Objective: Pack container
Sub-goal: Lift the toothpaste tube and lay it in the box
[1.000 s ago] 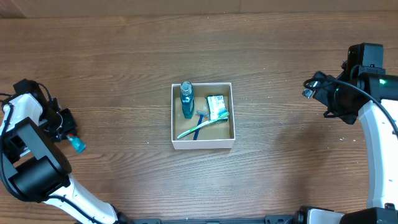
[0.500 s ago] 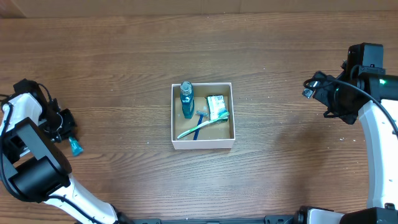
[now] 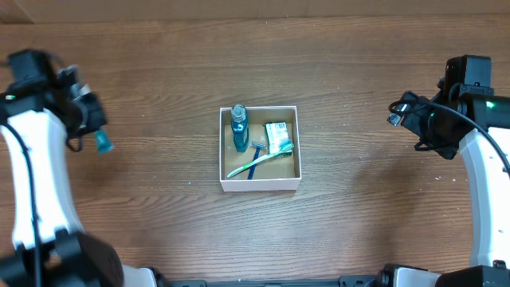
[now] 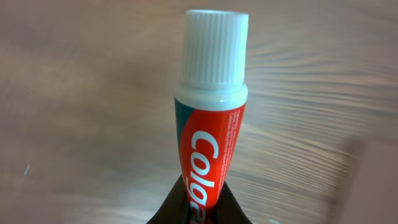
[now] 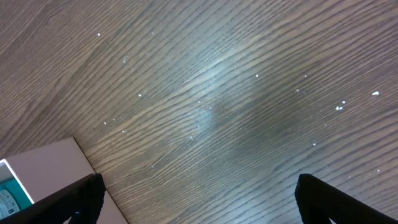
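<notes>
Currently the container (image 3: 260, 185) sits mid-table on the wood-grain table (image 3: 159, 72), square to its edges and well apart from both arms; one white corner of it also shows low in the right wrist view. Inside: a blue mouthwash bottle (image 3: 239, 127) along the left wall, a green-and-white packet (image 3: 277, 137) toward the right wall, and a green toothbrush (image 3: 259, 162) lying diagonally across a blue razor (image 3: 253, 159). Bare brown floor shows mainly at the lower right. The left gripper (image 3: 94, 131) is raised at the far left, pinching a red Colgate toothpaste tube (image 4: 208, 143) low on its body, white cap pointing away from the fingers. The right gripper (image 3: 398, 109) hovers at the far right with its fingers spread wide and nothing between them. Judgement on handling: the container looks light and thin-walled, likely to skid or flex if bumped, so it is best left alone and loaded from above. If it must be steadied, pinch one wall close to a corner, where card is stiffest. The tube is probably soft and slick; a grip near the cap shoulder would hold firmer.
</notes>
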Controlling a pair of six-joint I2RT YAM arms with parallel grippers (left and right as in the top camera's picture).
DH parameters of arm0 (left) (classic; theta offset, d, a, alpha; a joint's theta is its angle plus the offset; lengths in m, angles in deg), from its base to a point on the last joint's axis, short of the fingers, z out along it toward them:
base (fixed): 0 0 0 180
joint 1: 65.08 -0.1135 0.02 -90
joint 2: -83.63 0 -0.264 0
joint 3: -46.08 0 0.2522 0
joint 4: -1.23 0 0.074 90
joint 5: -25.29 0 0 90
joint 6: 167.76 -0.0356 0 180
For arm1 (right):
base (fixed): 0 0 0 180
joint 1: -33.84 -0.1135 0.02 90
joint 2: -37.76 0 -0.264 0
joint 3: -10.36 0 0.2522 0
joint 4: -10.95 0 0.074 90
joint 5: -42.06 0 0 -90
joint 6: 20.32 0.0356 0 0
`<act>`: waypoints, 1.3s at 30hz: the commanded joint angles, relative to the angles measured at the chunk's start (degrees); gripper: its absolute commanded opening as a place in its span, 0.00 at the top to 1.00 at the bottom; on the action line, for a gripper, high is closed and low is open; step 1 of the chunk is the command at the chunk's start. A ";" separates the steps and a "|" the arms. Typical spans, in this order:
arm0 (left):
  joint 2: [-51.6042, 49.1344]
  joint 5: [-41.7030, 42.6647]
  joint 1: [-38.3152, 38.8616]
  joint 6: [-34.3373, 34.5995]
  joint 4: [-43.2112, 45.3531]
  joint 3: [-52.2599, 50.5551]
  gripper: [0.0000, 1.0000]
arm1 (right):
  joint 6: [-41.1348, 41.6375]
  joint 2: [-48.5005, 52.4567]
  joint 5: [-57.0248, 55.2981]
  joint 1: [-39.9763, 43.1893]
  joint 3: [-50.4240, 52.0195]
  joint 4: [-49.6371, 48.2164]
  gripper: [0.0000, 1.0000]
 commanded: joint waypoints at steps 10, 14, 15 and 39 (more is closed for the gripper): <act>7.69 0.39 37.79 -12.41 0.50 1.25 0.96 | -0.39 -0.59 0.31 -0.11 0.02 -0.37 0.00; 5.40 0.37 46.34 -19.08 1.01 1.22 0.96 | -0.39 -0.59 0.33 -0.11 0.02 -0.50 0.00; 4.44 0.35 48.13 -20.09 0.92 1.22 0.96 | -0.39 -0.59 0.33 -0.11 0.02 -0.50 0.00; -16.13 0.74 52.30 -20.50 -3.48 4.85 0.43 | -0.42 -0.59 0.31 -0.11 0.02 -0.46 0.00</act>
